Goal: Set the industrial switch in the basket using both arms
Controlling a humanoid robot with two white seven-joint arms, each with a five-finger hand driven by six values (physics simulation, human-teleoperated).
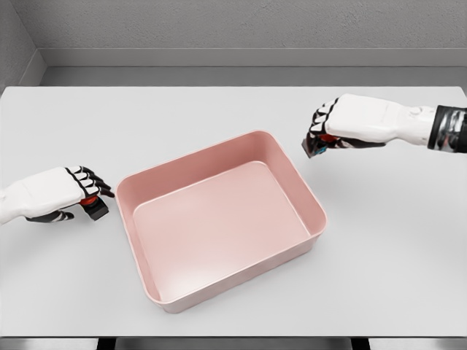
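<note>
Either side of the empty pink basket (314, 211), my left hand (76, 191) and right hand (328, 131) each curl around a switch (93, 206), staged for dropping in.

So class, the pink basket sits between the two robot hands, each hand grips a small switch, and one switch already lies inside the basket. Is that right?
Not quite. The head view shows the pink basket holding nothing; the switches are in the left robot hand and right robot hand, outside it. The rest holds.
</note>
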